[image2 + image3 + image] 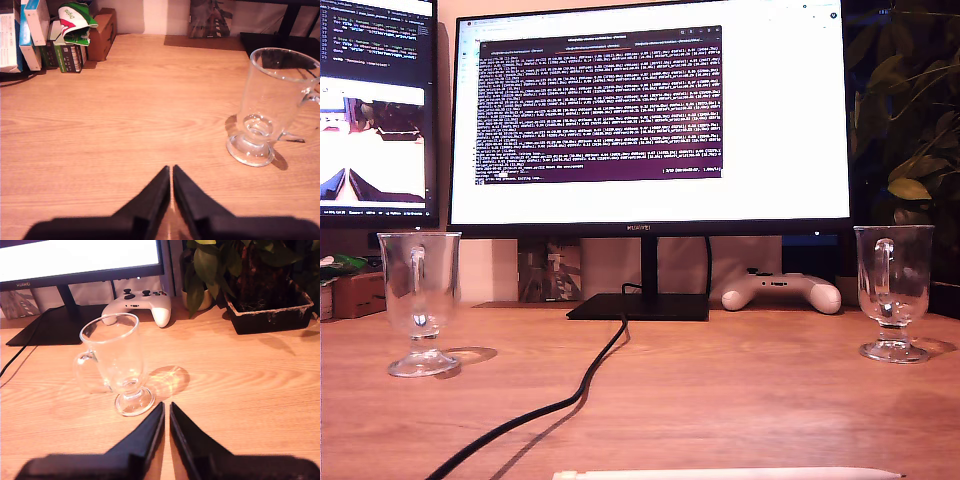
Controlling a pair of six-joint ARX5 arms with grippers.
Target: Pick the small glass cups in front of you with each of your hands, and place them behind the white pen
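Two small glass cups stand upright on the wooden desk. One cup is at the exterior view's left, the other cup at the exterior view's right. The white pen lies along that view's bottom edge. Neither gripper shows in the exterior view. My first gripper is shut and empty, low over the desk, with a cup ahead and off to one side. My second gripper is also shut and empty, its tips just short of the foot of the other cup.
A black cable runs from the monitor stand toward the desk's front. A white game controller lies behind the exterior view's right cup, beside a black planter. Boxes stand at the desk's back near the other cup.
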